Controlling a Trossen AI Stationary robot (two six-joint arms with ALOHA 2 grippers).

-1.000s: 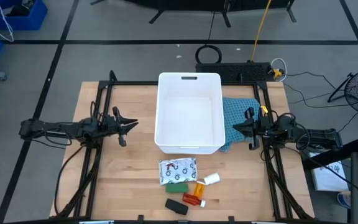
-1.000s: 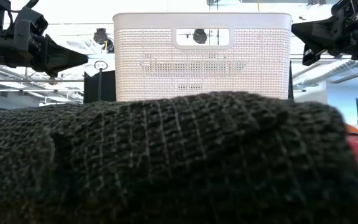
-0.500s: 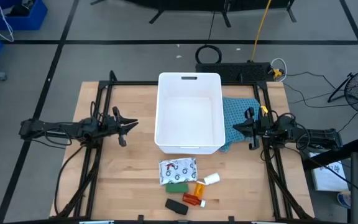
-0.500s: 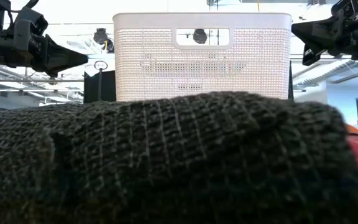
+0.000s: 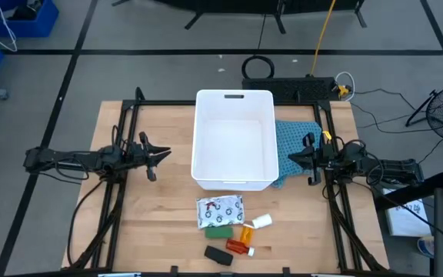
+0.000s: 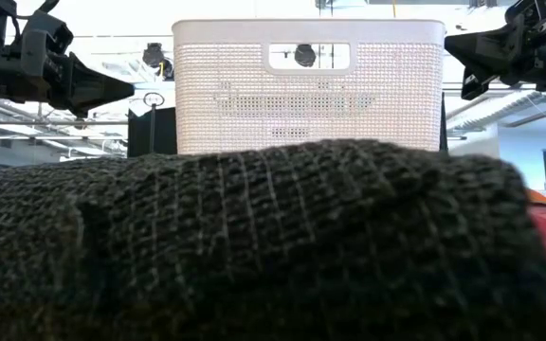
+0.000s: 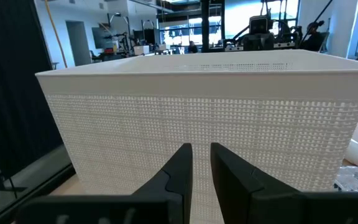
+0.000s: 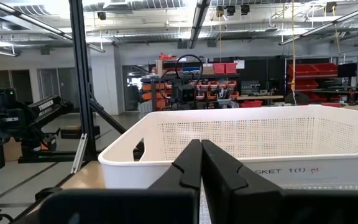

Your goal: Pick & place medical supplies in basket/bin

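Nothing has been moved since the earlier frames: both arms and every item are found in the same places.

Writing can be read only in the right wrist view, where "SKET 1(1)" is printed on the near rim of the bin; the first letters are hidden behind the fingers. No brand can be made out on the supplies.

A large white plastic bin, rectangular with rounded corners, is placed at the middle of the wooden counter. Its walls are perforated in a fine grid, and a slot handle is cut at the rim. A blue cloth of knitted texture is bunched against its right side.

Near the front edge of the counter, just in front of the bin, the supplies are grouped: a flat white patterned packet, a green block just in front of it, an orange pill bottle, a small white bottle, a red tube with a white cap, and a black block. In the low view the black block fills most of the picture, and a woven surface is shown.

The left end effector is held left of the bin, its fingers slightly apart, nothing between them. The right end effector is held over the cloth, its fingers pressed together, empty.
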